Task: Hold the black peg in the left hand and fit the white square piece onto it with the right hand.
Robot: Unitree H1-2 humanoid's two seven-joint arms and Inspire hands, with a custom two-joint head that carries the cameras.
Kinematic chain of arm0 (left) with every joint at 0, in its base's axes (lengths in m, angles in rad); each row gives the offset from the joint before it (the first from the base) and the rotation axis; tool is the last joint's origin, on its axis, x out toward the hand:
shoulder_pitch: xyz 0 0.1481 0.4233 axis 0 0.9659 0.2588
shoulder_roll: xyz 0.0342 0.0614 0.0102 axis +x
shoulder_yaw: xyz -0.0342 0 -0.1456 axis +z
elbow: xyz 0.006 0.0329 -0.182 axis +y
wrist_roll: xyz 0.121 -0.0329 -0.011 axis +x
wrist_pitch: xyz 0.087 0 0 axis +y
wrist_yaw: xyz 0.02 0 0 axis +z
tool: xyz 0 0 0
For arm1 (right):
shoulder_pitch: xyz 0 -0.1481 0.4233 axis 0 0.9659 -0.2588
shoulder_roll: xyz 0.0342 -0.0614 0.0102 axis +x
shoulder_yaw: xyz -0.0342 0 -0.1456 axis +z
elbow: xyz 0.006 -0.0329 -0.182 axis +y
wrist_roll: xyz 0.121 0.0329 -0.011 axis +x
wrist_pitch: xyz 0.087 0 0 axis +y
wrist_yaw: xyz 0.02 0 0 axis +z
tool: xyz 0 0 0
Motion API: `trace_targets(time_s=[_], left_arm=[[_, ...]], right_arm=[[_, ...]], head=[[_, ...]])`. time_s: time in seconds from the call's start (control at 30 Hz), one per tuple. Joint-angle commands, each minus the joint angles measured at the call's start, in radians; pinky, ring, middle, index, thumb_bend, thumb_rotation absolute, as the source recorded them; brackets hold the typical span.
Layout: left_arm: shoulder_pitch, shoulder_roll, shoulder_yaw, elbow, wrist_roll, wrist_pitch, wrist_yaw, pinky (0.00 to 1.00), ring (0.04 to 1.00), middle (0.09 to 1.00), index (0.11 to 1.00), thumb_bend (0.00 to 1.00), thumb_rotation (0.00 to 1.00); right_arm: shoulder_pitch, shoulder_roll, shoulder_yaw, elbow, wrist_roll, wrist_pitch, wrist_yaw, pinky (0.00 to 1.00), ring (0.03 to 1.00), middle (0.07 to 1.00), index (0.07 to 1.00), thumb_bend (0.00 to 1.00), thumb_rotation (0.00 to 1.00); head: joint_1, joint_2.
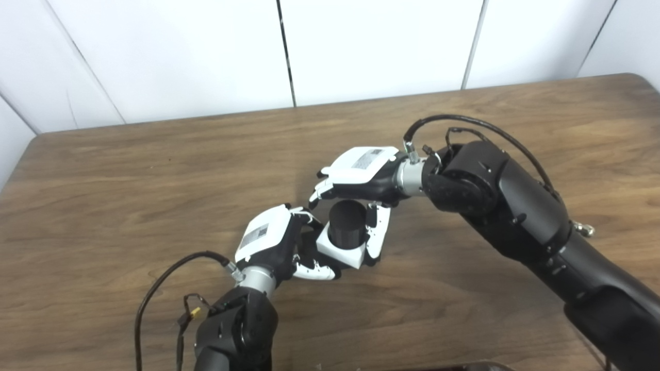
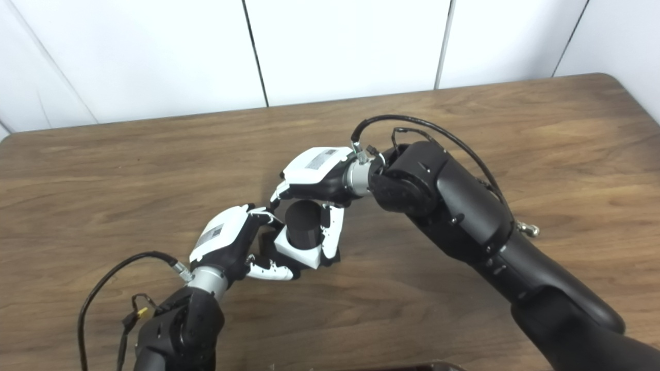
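Note:
The black peg [image 1: 346, 220] is a short upright cylinder standing at the table's middle. The white square piece [image 1: 337, 252] sits around its lower part, so the peg's top sticks out above it. My left hand [image 1: 269, 238] comes in from below left, and its fingers [image 1: 314, 270] curl against the piece's left side, where the peg's lower end is hidden. My right hand [image 2: 315, 171] hangs over the peg from the upper right. One of its fingers [image 2: 331, 232] runs down the piece's right side, and the others curl behind the peg's top.
The wooden table [image 1: 129, 196] stretches to both sides, with its back edge against a white panelled wall. Black cables loop off both wrists. A dark object [image 2: 412, 367] peeks in at the bottom edge.

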Motion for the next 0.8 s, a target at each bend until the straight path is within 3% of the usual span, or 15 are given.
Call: trace_targets(time_s=[0.0, 0.57, 0.63, 0.7, 0.77], left_arm=[[0.011, -0.006, -0.013, 0.027, 0.007, 0.003, -0.043, 1.00, 1.000, 0.897, 0.486, 0.52, 0.06], [-0.019, 0.028, -0.032, 0.019, 0.012, -0.001, -0.128, 1.00, 1.000, 0.890, 0.494, 0.52, 0.08], [-0.023, 0.035, -0.036, 0.012, 0.015, -0.001, -0.144, 1.00, 1.000, 0.895, 0.643, 0.80, 0.22], [-0.027, 0.035, -0.033, 0.010, 0.019, 0.002, -0.158, 1.00, 1.000, 0.902, 0.762, 0.91, 0.29], [-0.031, 0.037, -0.032, 0.008, 0.023, 0.003, -0.171, 1.00, 1.000, 0.910, 0.820, 0.96, 0.32]], right_arm=[[-0.070, -0.003, -0.029, -0.017, 0.010, 0.019, 0.003, 1.00, 1.000, 0.939, 0.899, 1.00, 0.40], [-0.090, -0.009, -0.050, -0.031, 0.013, 0.027, 0.011, 1.00, 1.000, 0.924, 0.857, 1.00, 0.40], [-0.091, -0.009, -0.051, -0.031, 0.014, 0.029, 0.012, 1.00, 1.000, 0.923, 0.855, 1.00, 0.39], [-0.092, -0.008, -0.052, -0.029, 0.013, 0.030, 0.011, 1.00, 1.000, 0.923, 0.856, 1.00, 0.38], [-0.092, -0.006, -0.053, -0.025, 0.013, 0.029, 0.009, 1.00, 1.000, 0.923, 0.856, 1.00, 0.38]], head=[[-0.002, 0.001], [0.006, -0.003], [0.006, -0.003], [0.006, -0.004], [0.006, -0.004]])
